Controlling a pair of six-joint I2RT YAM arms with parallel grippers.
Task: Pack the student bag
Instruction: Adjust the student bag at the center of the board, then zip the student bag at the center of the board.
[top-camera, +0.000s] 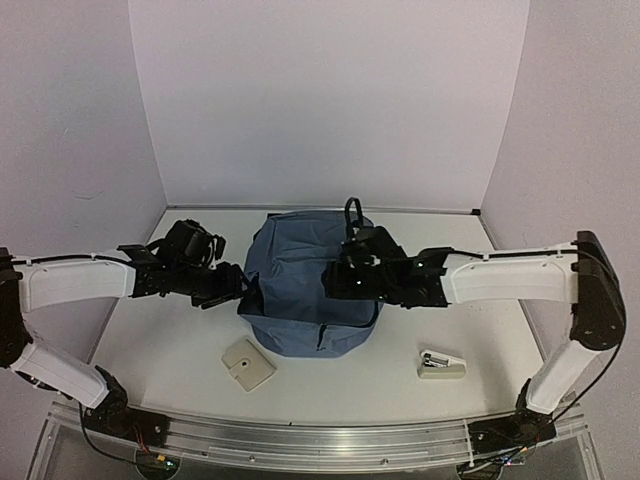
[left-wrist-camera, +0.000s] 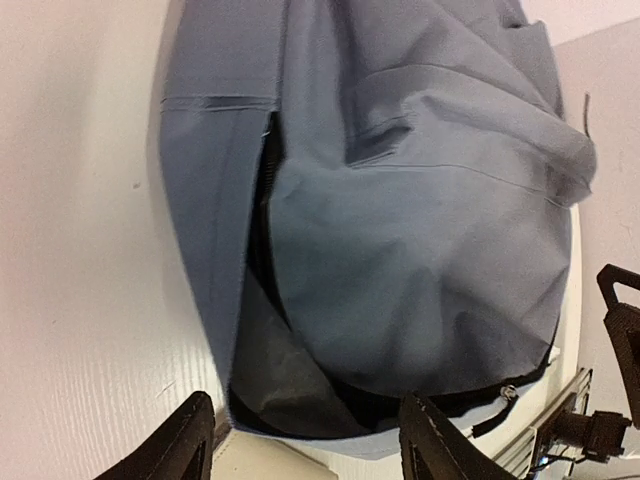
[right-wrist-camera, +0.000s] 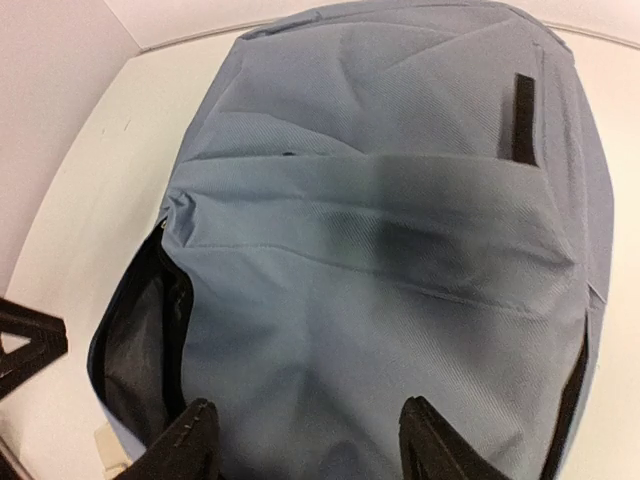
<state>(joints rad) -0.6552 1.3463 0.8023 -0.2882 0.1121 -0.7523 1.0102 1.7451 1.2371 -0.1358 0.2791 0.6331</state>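
The student bag (top-camera: 300, 270) is a slate-blue backpack lying in the middle of the table. Its zip mouth gapes at the near left and shows dark lining (left-wrist-camera: 285, 375). My left gripper (top-camera: 232, 285) hangs at the bag's left edge by that mouth. In the left wrist view the left gripper (left-wrist-camera: 310, 448) is open, with only the bag's opening beyond its fingers (left-wrist-camera: 188, 440). My right gripper (top-camera: 336, 280) hovers over the top of the bag. Seen from its own wrist, the right gripper (right-wrist-camera: 315, 448) is open above the blue fabric (right-wrist-camera: 380, 260), holding nothing.
A flat beige case (top-camera: 247, 364) lies on the table in front of the bag, near the left gripper. A white-and-black stapler (top-camera: 441, 364) sits at the front right. My right gripper's black loop (top-camera: 352, 212) sticks up at the back. White walls close in on three sides.
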